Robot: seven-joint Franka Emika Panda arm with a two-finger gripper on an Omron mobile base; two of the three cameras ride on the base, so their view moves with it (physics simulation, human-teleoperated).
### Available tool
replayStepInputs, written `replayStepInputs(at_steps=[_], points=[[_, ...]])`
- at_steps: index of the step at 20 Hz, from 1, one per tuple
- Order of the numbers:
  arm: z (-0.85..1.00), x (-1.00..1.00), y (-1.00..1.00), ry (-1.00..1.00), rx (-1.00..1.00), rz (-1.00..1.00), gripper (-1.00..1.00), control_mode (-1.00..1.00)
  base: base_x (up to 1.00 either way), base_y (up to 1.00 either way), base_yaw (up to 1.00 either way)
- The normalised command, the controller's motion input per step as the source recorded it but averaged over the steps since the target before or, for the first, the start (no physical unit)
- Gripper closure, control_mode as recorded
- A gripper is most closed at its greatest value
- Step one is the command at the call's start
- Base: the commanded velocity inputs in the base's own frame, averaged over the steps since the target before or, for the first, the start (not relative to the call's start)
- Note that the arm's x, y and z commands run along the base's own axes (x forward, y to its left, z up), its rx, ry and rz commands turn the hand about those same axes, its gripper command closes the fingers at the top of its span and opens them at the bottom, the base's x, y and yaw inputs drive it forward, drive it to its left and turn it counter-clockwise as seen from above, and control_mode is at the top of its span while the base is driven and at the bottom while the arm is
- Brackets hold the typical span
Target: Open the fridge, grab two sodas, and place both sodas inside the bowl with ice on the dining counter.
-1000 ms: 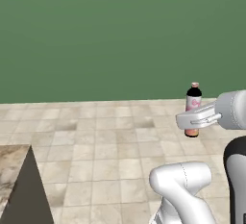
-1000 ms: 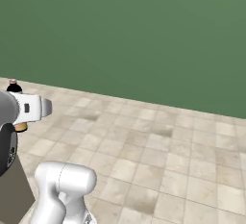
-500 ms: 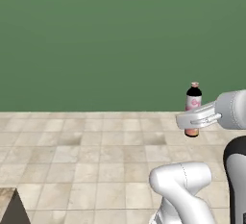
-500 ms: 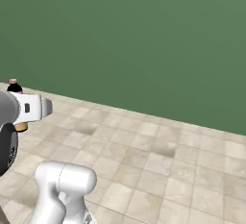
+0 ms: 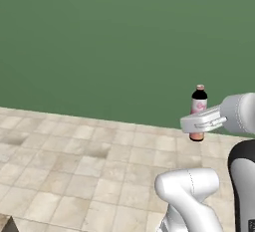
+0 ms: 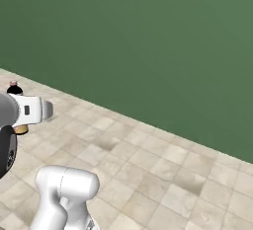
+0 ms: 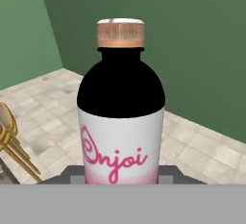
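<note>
Whole view swung since earlier frame: base turning, dark counter corner at lower left nearly gone, green wall (image 5: 99, 42) and tiled floor (image 5: 74, 171) ahead. Arm pose same. Fingers (image 5: 198, 123) pinching bottle (image 5: 198, 107) low on body, upright, carried high. Risk: turn jolt tips top-heavy bottle; low grip lets it slip. Bowl location unknown.
</note>
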Motion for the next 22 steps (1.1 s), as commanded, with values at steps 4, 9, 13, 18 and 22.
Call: replayStepInputs(at_steps=[4, 9, 13, 18, 22], points=[[0.0, 0.0, 0.0, 0.0, 0.0, 0.0, 1.0, 1.0, 0.86, -0.01, 0.48], [0.0, 0.0, 0.0, 0.0, 0.0, 0.0, 1.0, 1.0, 0.96, -0.19, 0.49], [0.0, 0.0, 0.0, 0.0, 0.0, 0.0, 1.0, 1.0, 0.93, -0.21, 0.49], [0.0, 0.0, 0.0, 0.0, 0.0, 0.0, 1.0, 1.0, 0.9, -0.16, 0.49], [0.0, 0.0, 0.0, 0.0, 0.0, 0.0, 1.0, 1.0, 0.9, -0.19, 0.48]])
